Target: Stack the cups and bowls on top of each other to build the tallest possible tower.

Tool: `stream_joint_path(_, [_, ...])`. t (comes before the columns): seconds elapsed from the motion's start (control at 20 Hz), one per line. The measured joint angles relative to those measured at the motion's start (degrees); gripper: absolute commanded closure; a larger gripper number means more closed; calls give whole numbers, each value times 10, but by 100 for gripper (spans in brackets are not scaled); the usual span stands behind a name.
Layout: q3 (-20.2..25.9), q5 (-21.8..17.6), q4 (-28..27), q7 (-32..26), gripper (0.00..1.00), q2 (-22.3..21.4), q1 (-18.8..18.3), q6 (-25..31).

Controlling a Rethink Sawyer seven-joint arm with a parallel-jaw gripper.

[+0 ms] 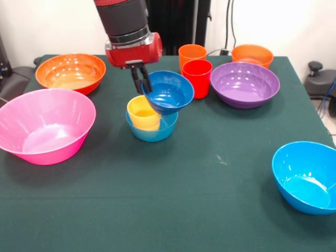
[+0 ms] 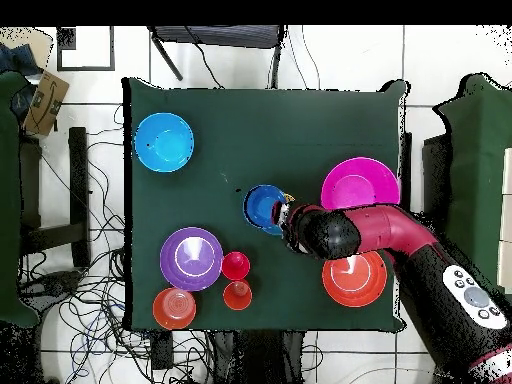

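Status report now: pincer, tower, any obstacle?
Pincer shut on dark blue bowl, held tilted. Below it, yellow cup in light blue bowl. Red cup close beside.

The red and black arm comes down over the middle of the bench, wrist near vertical. Its pincer [image 1: 142, 81] points down, fingers clamped on a small blue bowl's [image 1: 169, 93] rim, holding it tilted.

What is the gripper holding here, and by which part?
The gripper holds a small blue bowl by its rim, one finger inside and one outside, tilted above the yellow cup.
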Motion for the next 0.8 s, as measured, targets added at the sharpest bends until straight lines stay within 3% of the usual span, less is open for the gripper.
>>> stream_joint_path(0.8, [49,0,20,0,100,20,-33,15])
